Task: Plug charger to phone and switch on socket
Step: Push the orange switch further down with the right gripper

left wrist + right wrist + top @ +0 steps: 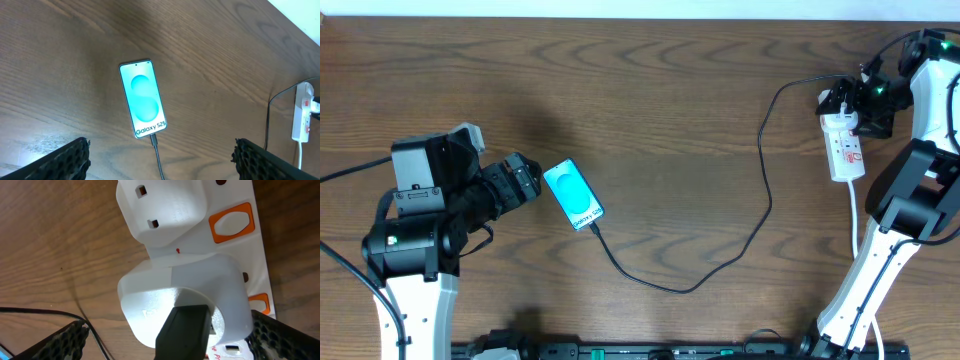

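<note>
**Q:** Where is the phone, and which way does it point?
**A:** The phone (573, 195) lies flat, screen up, on the left half of the table (670, 90), just beside the left gripper (532, 182). In the overhead view its long axis runs diagonally from upper left to lower right. The white-band end points lower right, away from that gripper.

**Q:** What text can be read?
**A:** "Galaxy S25" on the white band, in the left wrist view. The red print on the socket (845, 148) is too small to read.

**Q:** How does the charger run?
**A:** The charger (762, 190) meets the phone's band-end edge with its plug tip. It sags toward the near table edge, then loops up to the socket's far end. There a black plug (184, 332) sits in a white adapter (150, 295) on the socket.

**Q:** How does the socket lie?
**A:** Its long axis runs near to far, at the right, close to the right arm. A white cord (854, 215) leaves its near end. Orange-framed switches (231, 222) line one side.

**Q:** What state are the grippers in?
**A:** The left gripper's jaws are wide apart and hold nothing, with the phone ahead between its fingers (65, 160). The right gripper (169, 325) is spread fully above the adapter, one finger on either side, with no grip visible.

**Q:** How much room is there to move?
**A:** Bare wood surrounds the phone on all sides. The cable crosses the bare wood between phone and socket.
</note>
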`<state>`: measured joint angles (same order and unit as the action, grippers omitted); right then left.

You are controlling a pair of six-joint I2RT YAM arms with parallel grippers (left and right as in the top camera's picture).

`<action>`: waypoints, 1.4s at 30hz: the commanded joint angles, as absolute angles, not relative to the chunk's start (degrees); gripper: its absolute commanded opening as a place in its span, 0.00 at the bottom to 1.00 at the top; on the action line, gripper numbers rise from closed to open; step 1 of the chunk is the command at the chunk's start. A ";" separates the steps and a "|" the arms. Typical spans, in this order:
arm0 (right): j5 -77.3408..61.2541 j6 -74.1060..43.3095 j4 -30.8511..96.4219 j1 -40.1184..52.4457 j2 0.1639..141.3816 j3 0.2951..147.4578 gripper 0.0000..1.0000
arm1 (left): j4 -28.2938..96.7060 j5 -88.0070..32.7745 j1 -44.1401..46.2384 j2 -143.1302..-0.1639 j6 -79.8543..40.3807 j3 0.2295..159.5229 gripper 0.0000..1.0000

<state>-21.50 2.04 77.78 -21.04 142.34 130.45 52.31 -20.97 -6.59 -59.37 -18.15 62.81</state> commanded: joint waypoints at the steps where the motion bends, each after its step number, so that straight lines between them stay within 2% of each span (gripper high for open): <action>1: -21.71 1.30 78.02 -20.64 143.68 131.57 0.99 | 52.49 -20.25 -6.72 -59.51 -17.65 63.11 0.93; 42: -26.28 1.06 75.00 -17.91 144.46 127.39 0.99 | 52.71 -20.25 -6.72 -59.51 -17.65 63.11 0.93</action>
